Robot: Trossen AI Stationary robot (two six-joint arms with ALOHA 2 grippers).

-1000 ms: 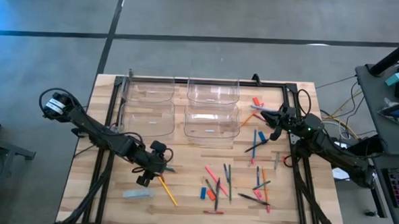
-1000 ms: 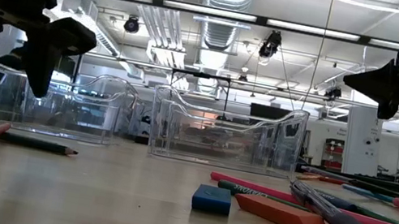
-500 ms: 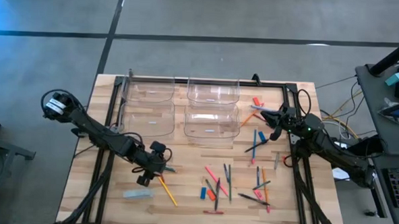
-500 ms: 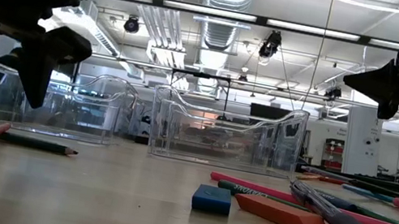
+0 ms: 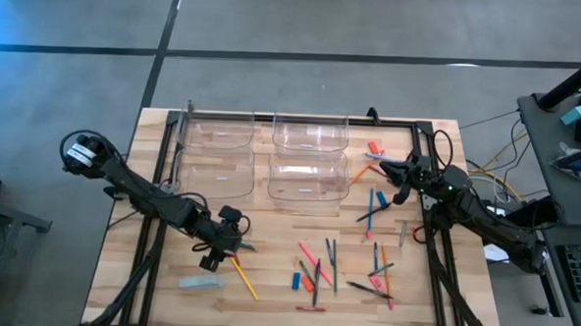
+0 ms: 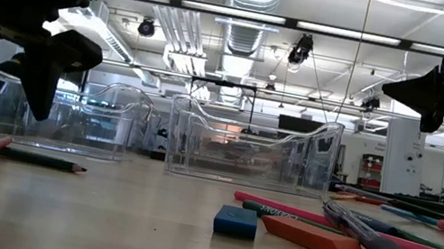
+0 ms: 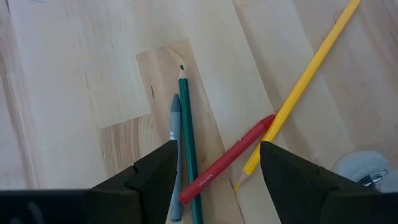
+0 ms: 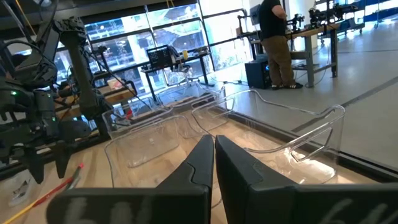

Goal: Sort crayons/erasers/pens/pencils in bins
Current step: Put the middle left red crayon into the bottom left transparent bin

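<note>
While the left pincer [image 7: 214, 171] is held with fingers apart above a green pencil [image 7: 188, 137], red crayon [image 7: 227, 158] and yellow pencil [image 7: 301, 87] near the counter's [image 5: 268, 231] left front (nothing gripped), the right pincer [image 5: 387, 168] is kept closed beside the bins [image 5: 310, 162].

bins [image 5: 271, 159]: four clear tubs, upright, clustered at table's far side | pencils, pens, crayons, erasers [image 5: 343, 266]: scattered flat

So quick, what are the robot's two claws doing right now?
Left gripper: open, holding nothing, hovering over a green pencil and a red crayon.
Right gripper: shut, empty, up in the air near the bins.
</note>
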